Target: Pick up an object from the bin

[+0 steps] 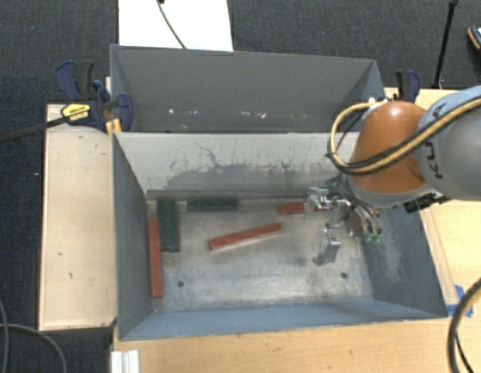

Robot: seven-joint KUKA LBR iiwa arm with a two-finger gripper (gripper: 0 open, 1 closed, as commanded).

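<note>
My gripper (329, 249) hangs low over the bare floor in the right part of the bin, and I see nothing held in it. The nearest loose thing is a small red block (291, 207) against the back wall, a little to the gripper's upper left. A long red stick (244, 237) lies tilted on the middle of the floor, well left of the gripper.
A dark green bar (212, 205) lies along the back wall. Another dark green block (169, 225) and a long red stick (155, 257) lie lengthwise by the left wall. The arm with its orange cover and cables reaches in over the right rim.
</note>
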